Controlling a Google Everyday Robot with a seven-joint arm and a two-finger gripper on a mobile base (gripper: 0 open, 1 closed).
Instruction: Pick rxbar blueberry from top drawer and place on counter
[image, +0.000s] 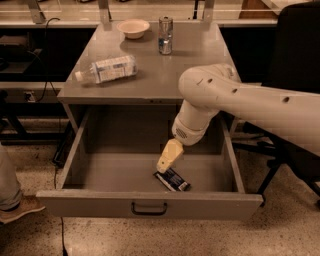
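The top drawer (100, 202) is pulled fully open, with its dark handle on the front panel. The rxbar blueberry (173, 180), a dark blue flat bar, lies on the drawer floor near the front, right of centre. My gripper (165, 165) reaches down into the drawer on the white arm. Its pale yellow tip hangs just above the bar's left end. The grey counter (150, 75) lies behind the drawer.
On the counter lie a clear plastic bottle (106, 69) on its side at the left, a pale bowl (133, 28) and a slim drink can at the back. A person's shoe (17, 207) shows at the left. A dark chair (295, 65) stands at the right.
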